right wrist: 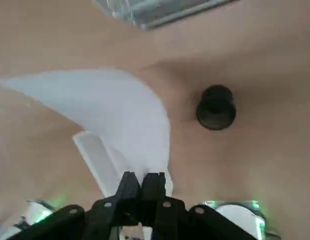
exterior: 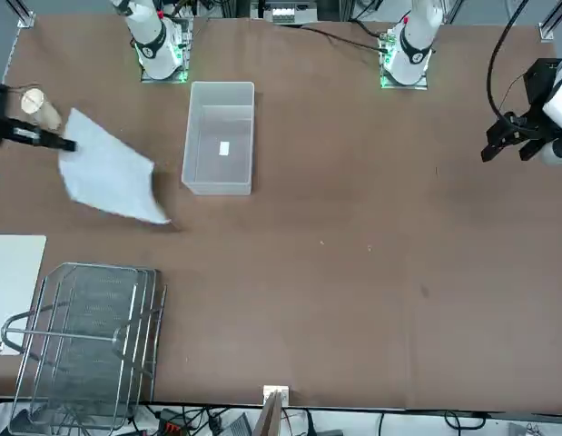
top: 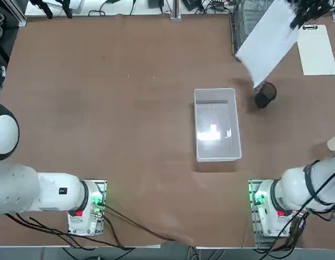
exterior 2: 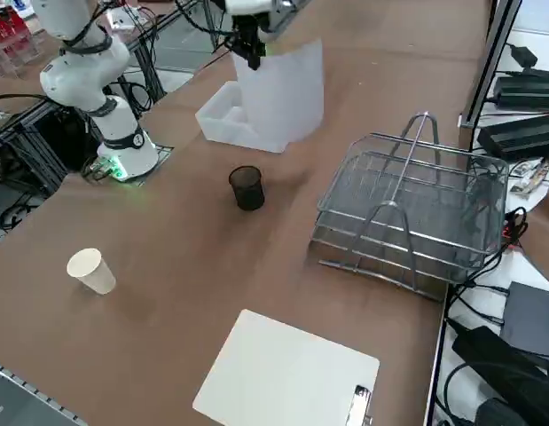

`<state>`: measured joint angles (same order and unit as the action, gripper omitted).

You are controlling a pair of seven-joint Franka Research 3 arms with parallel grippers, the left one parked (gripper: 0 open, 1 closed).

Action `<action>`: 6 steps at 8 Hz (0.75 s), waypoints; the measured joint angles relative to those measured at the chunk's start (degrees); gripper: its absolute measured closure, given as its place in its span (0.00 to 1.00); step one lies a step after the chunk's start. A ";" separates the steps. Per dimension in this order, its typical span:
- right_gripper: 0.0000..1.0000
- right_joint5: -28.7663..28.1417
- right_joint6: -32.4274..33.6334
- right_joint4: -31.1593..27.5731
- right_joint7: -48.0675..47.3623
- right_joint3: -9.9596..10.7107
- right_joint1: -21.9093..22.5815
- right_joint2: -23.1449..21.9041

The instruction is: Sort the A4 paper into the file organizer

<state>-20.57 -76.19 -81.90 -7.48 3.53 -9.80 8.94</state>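
Airborne over the far right of the table, clear of the surface: the A4 paper, pinched at one edge between the closed fingers of the right gripper and hanging limp and bowed below the grip. In the wrist view, both fingers pressed together on the sheet's edge, with nothing else in the grasp. Near the file organizer, on the robot's side of it, not yet inside. Low corner of the sheet close above the black mesh cup.

Judged as the carry-to-tray step, with insertion not yet done. To do it well:
- Hold the pinch firm, since only a thin margin of sheet lies in the grip.
- Turn the free edge to face the open side of a tray, not the wire handle.
- Lower until that edge meets the mesh floor, then slide flat so the curl neither snags on the wires nor folds under.
- Release only once most of the sheet is supported.
- Steer wide of the cup, probably light enough to tip.

Containers:
- Organizer trays apparently empty, only bare mesh in the front and side views.
- Clear bin mid-table, well apart from the organizer, empty but for a small pale patch on its floor; label or glare, cannot tell.
- Black cup seemingly empty in the side view.
- Paper cup near the table's right edge, inside not visible.
- Clipboard with its white sheet just beside the organizer.
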 joint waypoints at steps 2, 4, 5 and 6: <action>0.98 -2.72 -4.17 2.89 -2.47 0.01 -2.41 0.01; 0.98 -3.68 -11.65 3.21 -7.26 -0.20 -2.62 0.24; 0.98 -4.77 -14.99 3.22 -8.93 -0.34 -2.62 0.39; 0.98 -6.26 -17.69 3.24 -10.15 -0.38 -2.63 0.41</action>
<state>-26.84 -93.88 -78.66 -17.62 3.15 -12.42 9.35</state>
